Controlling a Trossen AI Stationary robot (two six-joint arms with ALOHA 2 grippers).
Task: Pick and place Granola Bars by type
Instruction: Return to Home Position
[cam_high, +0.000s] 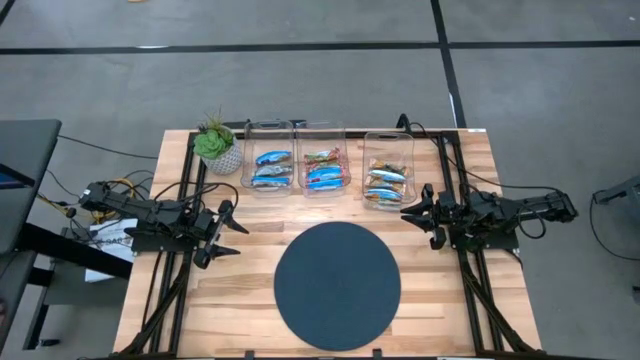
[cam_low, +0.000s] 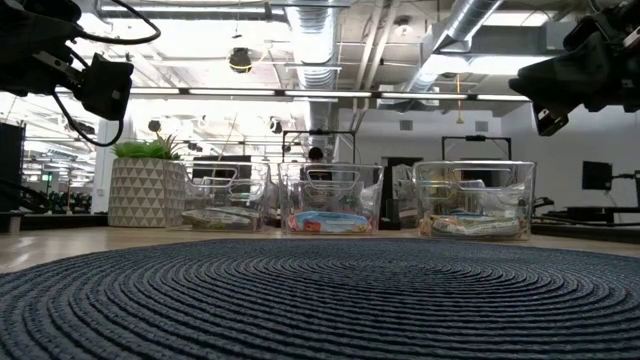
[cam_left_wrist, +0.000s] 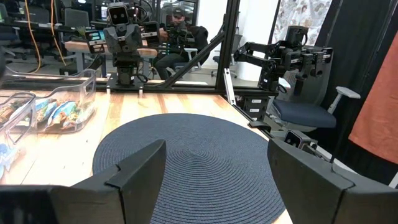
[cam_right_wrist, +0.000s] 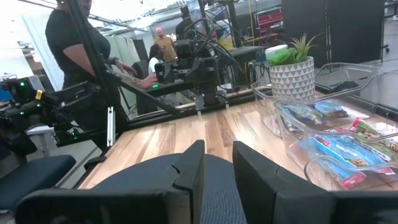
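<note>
Left hand (cam_high: 230, 234), spread wide, and right hand (cam_high: 416, 224), narrowly parted, hang empty, clear of the Granola Bars (cam_high: 325, 177) in bins (cam_high: 268, 126).

A round mat (cam_high: 337, 285) lies on the near half of the table (cam_high: 470, 300). Behind it the left bin (cam_high: 268, 125), the middle bin (cam_high: 322, 127) and the right bin (cam_high: 390, 136) stand side by side in a row along the far side, with a potted plant (cam_high: 218, 145) just left of the left bin. The Granola Bars (cam_high: 272, 170) lie inside the bins, some in each, while the left gripper (cam_high: 235, 238) hangs left of the mat and the right gripper (cam_high: 415, 225) to its right, beside the right bin's near corner.
</note>
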